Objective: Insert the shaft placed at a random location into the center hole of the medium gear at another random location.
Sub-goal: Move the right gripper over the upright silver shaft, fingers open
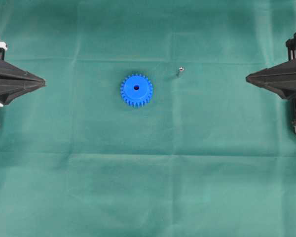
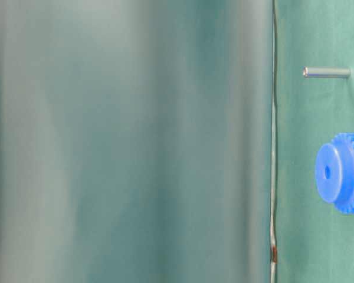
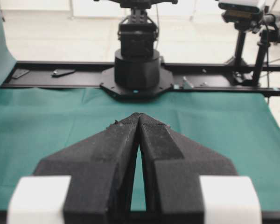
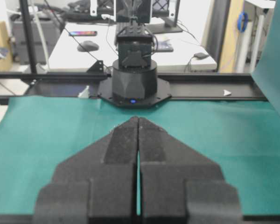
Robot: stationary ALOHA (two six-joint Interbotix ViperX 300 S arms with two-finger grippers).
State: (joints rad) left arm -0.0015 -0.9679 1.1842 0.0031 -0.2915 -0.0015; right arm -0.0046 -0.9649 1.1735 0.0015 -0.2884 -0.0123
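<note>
Both grippers, left (image 1: 43, 83) and right (image 1: 247, 77), clenched empty at table edges; tiny shaft (image 1: 179, 71) standing mid-table by medium gear (image 1: 136, 90) likely topples when pinched.

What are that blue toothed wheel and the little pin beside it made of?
The medium gear looks like molded plastic: a uniform bright blue with a soft, matte sheen. The shaft appears to be metal, silvery-grey with a bright glint at its end. The green cloth under them looks like fabric, creased by folds.
</note>
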